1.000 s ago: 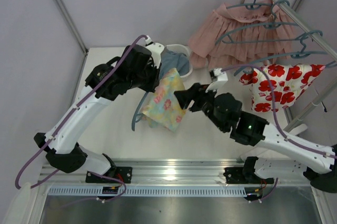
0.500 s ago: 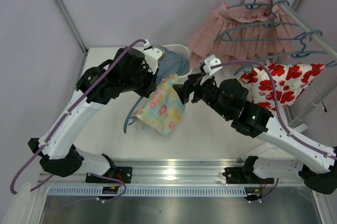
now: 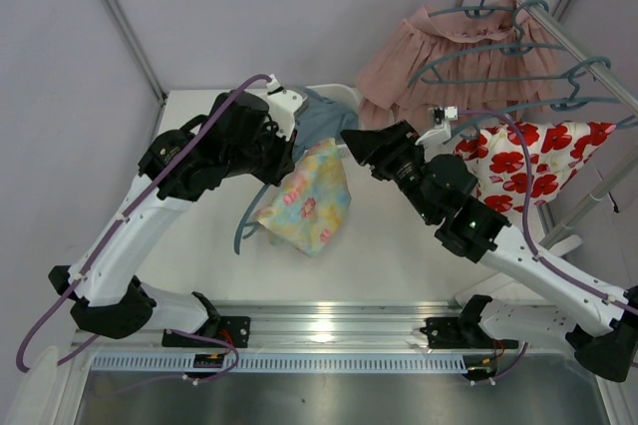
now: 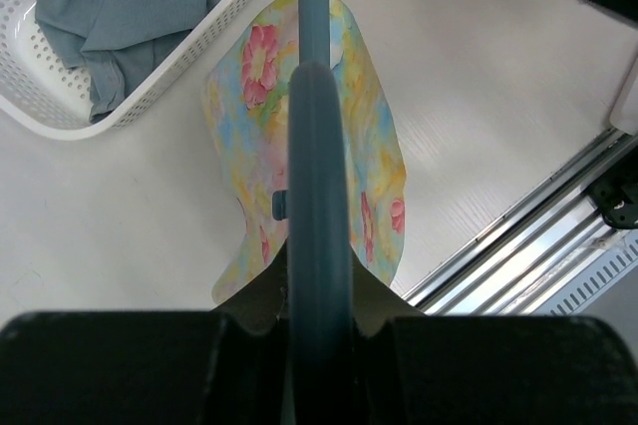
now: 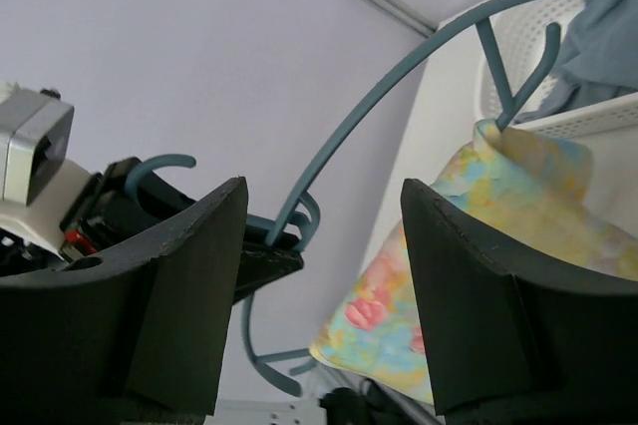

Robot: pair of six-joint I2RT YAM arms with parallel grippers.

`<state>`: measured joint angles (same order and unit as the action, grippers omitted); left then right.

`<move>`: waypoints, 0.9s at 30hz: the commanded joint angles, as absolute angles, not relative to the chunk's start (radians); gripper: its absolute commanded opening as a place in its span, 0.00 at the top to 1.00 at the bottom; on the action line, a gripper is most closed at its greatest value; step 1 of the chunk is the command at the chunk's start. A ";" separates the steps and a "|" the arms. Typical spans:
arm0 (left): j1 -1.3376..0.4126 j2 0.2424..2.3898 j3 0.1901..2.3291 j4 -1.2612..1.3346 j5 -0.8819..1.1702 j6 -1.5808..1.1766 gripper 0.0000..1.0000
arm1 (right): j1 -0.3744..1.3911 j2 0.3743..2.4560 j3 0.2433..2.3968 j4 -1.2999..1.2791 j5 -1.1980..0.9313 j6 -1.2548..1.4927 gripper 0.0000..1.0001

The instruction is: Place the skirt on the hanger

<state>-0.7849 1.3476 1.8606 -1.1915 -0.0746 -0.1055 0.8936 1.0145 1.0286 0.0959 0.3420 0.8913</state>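
The pastel floral skirt (image 3: 307, 203) hangs from the teal-blue hanger (image 3: 242, 228), held above the table. My left gripper (image 3: 280, 153) is shut on the hanger's bar (image 4: 317, 206); the skirt (image 4: 354, 161) drapes over both sides below it in the left wrist view. My right gripper (image 3: 351, 139) is open and empty, raised just right of the skirt's top edge, apart from it. In the right wrist view the open jaws frame the hanger (image 5: 369, 111) and the skirt (image 5: 498, 245).
A white basket (image 3: 344, 96) with blue-grey cloth (image 3: 324, 121) stands behind the skirt. At the right a rack (image 3: 558, 31) carries several teal hangers, a dusty-pink pleated skirt (image 3: 449, 66) and a white garment with red flowers (image 3: 523, 171).
My right gripper has lifted and drawn back from the skirt, up and to the right, and is empty. The left arm has shifted slightly left, still holding the hanger with the skirt.
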 commanded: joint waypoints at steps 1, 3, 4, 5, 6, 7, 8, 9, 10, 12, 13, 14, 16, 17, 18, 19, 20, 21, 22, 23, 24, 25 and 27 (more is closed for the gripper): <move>-0.784 1.312 1.864 -1.115 -0.063 -0.120 0.95 | 0.894 1.051 1.065 0.185 0.367 1.092 0.32; -0.784 1.316 1.865 -1.115 -0.052 -0.123 0.95 | 0.894 1.060 1.048 0.236 0.374 1.140 0.32; -0.784 1.318 1.868 -1.115 -0.049 -0.123 0.96 | 0.894 1.069 1.036 0.245 0.389 1.150 0.33; -0.784 1.318 1.870 -1.115 -0.048 -0.124 0.96 | 0.894 1.075 1.032 0.258 0.394 1.164 0.33; -0.784 1.316 1.873 -1.115 -0.046 -0.124 0.96 | 0.894 1.080 1.031 0.258 0.397 1.173 0.34; -0.785 1.315 1.868 -1.115 -0.045 -0.123 0.95 | 0.894 1.091 1.031 0.258 0.405 1.180 0.34; -0.785 1.313 1.871 -1.114 -0.043 -0.121 0.96 | 0.894 1.097 1.031 0.264 0.406 1.196 0.35; -0.785 1.313 1.871 -1.114 -0.041 -0.121 0.96 | 0.894 1.103 1.029 0.268 0.414 1.206 0.35; -0.787 1.313 1.870 -1.114 -0.040 -0.121 0.96 | 0.894 1.112 1.029 0.270 0.416 1.218 0.36; -0.788 1.315 1.873 -1.111 -0.041 -0.123 0.96 | 0.894 1.140 1.038 0.275 0.420 1.245 0.37; -0.790 1.315 1.871 -1.111 -0.041 -0.124 0.96 | 0.896 1.150 1.042 0.275 0.423 1.258 0.38; -0.792 1.315 1.873 -1.109 -0.041 -0.123 0.96 | 0.896 1.172 1.048 0.267 0.428 1.267 0.39; -0.792 1.312 1.879 -1.103 -0.044 -0.123 0.96 | 0.902 1.192 1.058 0.276 0.443 1.293 0.39; -0.792 1.312 1.885 -1.101 -0.044 -0.121 0.96 | 0.903 1.201 1.061 0.284 0.449 1.301 0.39; -0.792 1.312 1.890 -1.103 -0.044 -0.121 0.96 | 0.905 1.219 1.071 0.284 0.449 1.307 0.40; -0.792 1.312 1.896 -1.103 -0.041 -0.120 0.96 | 0.907 1.227 1.075 0.285 0.459 1.321 0.41; -0.792 1.313 1.899 -1.103 -0.034 -0.118 0.96 | 0.907 1.235 1.081 0.290 0.465 1.327 0.41; -0.792 1.318 1.899 -1.103 -0.029 -0.117 0.96 | 0.908 1.249 1.081 0.301 0.472 1.334 0.41; -0.792 1.319 1.896 -1.103 -0.026 -0.117 0.96 | 0.910 1.255 1.080 0.328 0.472 1.351 0.45; -0.793 1.321 1.891 -1.101 -0.026 -0.115 0.96 | 0.911 1.262 1.081 0.339 0.474 1.358 0.46; -0.793 1.318 1.888 -1.100 -0.026 -0.114 0.96 | 0.914 1.278 1.084 0.350 0.482 1.364 0.46; -0.793 1.316 1.876 -1.097 -0.028 -0.112 0.96 | 0.917 1.287 1.095 0.362 0.486 1.376 0.49; -0.793 1.305 1.859 -1.085 -0.037 -0.110 0.96 | 0.931 1.307 1.111 0.368 0.502 1.394 0.49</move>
